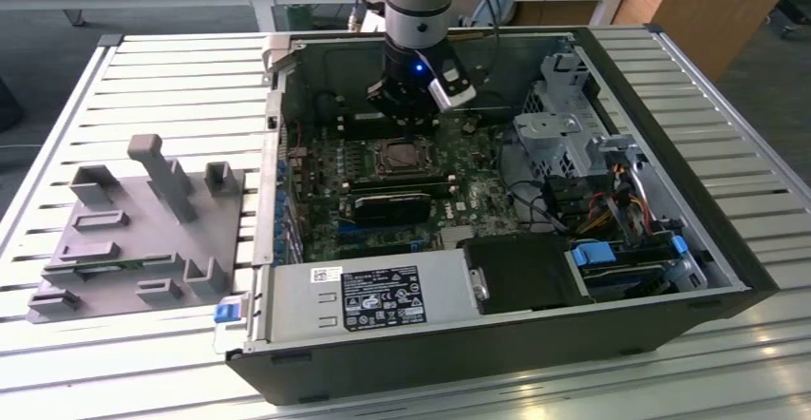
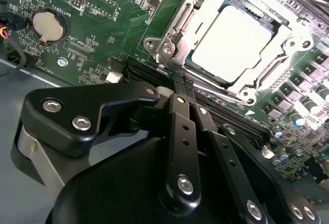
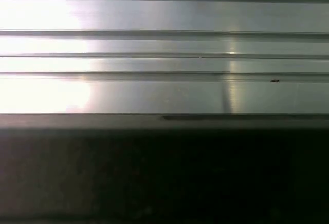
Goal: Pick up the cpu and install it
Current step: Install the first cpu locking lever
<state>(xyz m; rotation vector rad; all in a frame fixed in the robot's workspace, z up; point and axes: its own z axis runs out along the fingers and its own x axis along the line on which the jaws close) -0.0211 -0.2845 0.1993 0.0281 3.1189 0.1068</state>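
The cpu [image 2: 231, 43], a flat square chip with a shiny silver top, lies in the motherboard socket inside its open metal frame [image 2: 175, 34]. In the exterior view the cpu [image 1: 403, 158] sits at the middle of the open computer case, with the arm straight above it. My gripper [image 1: 408, 125] hangs just over the far edge of the socket. In the second wrist view the gripper [image 2: 182, 84] has its two black fingers [image 2: 181, 126] pressed together, nothing between them, tips a short way off the socket's corner.
A grey plastic fixture tray [image 1: 127, 239] with upright posts stands on the slatted table [image 1: 152, 363] at the exterior view's left. Inside the case are a black block [image 1: 390, 207] below the socket, a power supply [image 1: 367, 296], cables and a drive cage [image 1: 557, 125]. A coin battery [image 2: 50, 25] sits on the board.
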